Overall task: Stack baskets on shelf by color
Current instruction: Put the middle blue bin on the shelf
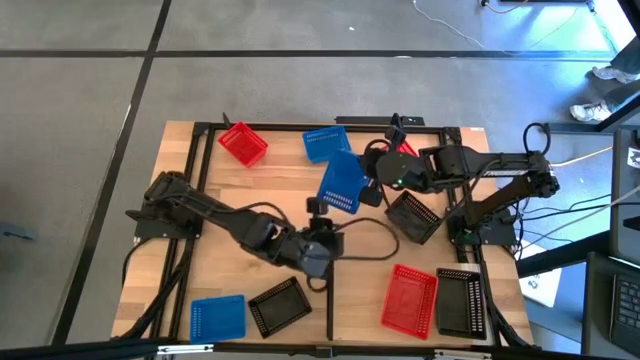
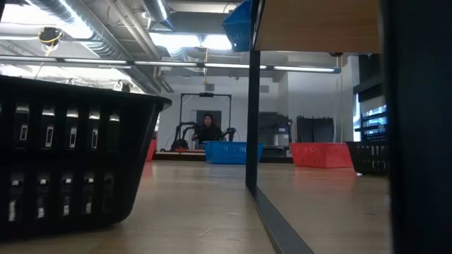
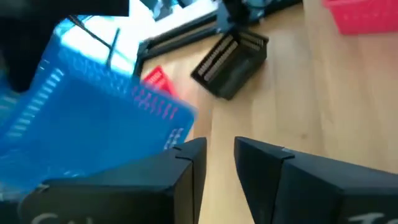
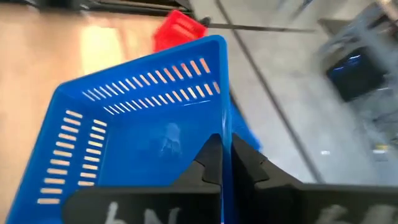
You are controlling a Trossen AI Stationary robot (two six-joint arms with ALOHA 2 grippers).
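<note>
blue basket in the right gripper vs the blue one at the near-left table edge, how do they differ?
The held blue basket is pinched by its wall in the shut right gripper and tilted; the near-left blue basket lies flat on the table, untouched. The held one is mid-table, the other by a black basket. Same colour, latticed sides.

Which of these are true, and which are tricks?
1. The right gripper pinches the rim of a blue basket. True.
2. The left gripper holds a red basket. False: its fingers stand apart, holding nothing.
3. A red basket lies beside a black basket at the table's near right. True.
4. All baskets are stacked in one pile. False: they lie scattered over the table.
</note>
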